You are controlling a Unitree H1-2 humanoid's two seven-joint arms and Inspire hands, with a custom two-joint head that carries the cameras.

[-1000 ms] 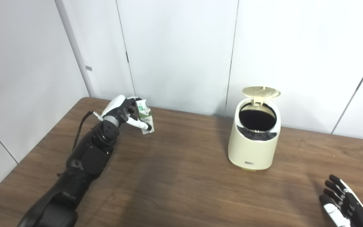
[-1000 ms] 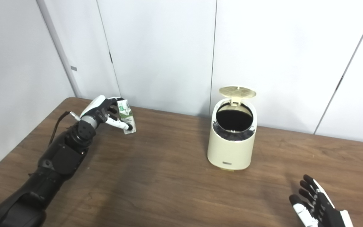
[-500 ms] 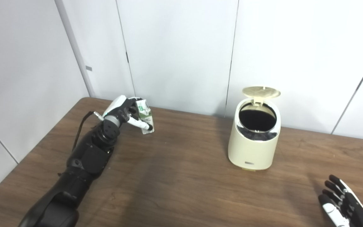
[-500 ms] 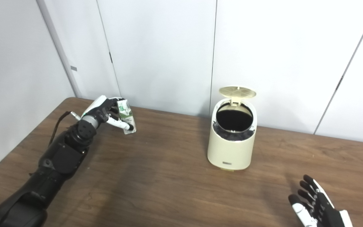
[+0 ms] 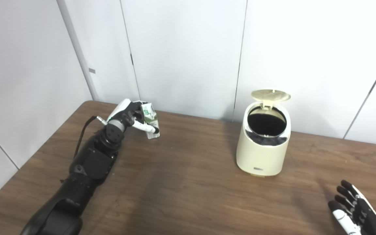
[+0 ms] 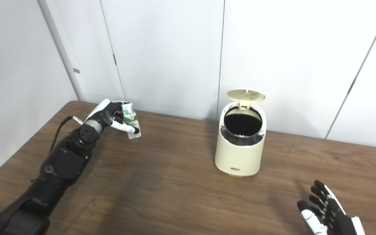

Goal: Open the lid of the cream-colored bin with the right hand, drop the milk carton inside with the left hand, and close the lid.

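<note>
A cream-colored bin (image 5: 261,153) stands on the brown table toward the back, right of centre. Its round lid (image 5: 270,95) is tipped up at the rear, and the dark inside shows. Far to the left, my left hand (image 5: 127,116) is shut on a small green and white milk carton (image 5: 150,120), held upright on the tabletop. My right hand (image 5: 354,212) lies low at the bottom right corner, open, fingers spread, well clear of the bin.
White wall panels close off the back and left side right behind the table (image 5: 188,182). The table's left edge runs diagonally beside my left arm. A dark cable (image 5: 83,134) loops near the left wrist.
My left hand with the carton has barely moved. The right hand has slipped a little lower. The bin and lid are unchanged.
</note>
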